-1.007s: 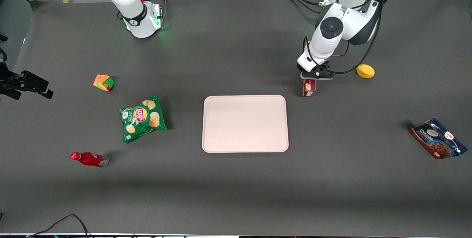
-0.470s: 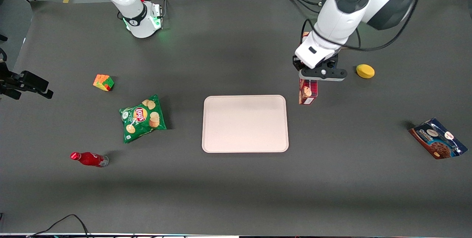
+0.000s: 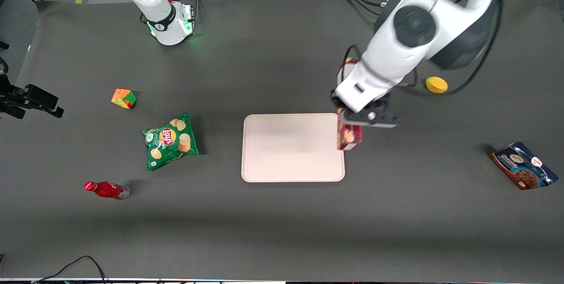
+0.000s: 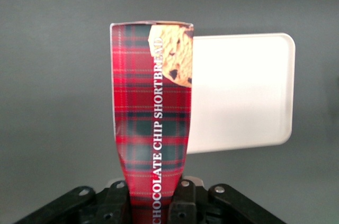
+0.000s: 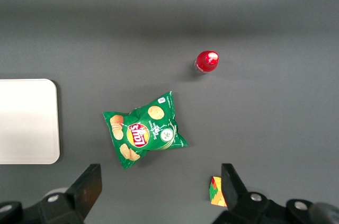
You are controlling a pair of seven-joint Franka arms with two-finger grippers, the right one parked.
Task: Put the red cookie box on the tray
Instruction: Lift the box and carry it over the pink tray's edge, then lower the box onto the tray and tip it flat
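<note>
One sec ago your gripper [image 3: 368,119] was farther from the front cam, w/ the red cookie box [image 3: 349,136] low by the counter [image 3: 282,231]. It then lifted and swung in; the box hung over the tray [image 3: 291,152] edge, fingers [image 4: 183,203] pinched tight on it. You were close: center it, then lower.

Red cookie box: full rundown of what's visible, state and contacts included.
The red cookie box is a long, narrow cardboard carton in dark red and green plaid, with a chocolate-chip cookie picture at one end and white lettering "CHOCOLATE CHIP SHORTBREAD" down its length. It looks intact. The gripper is shut around its middle, and the box sticks out on both sides of it, clear of the table. In the front view it sits over the edge of the tray nearest the working arm. Only the gripper touches it.
</note>
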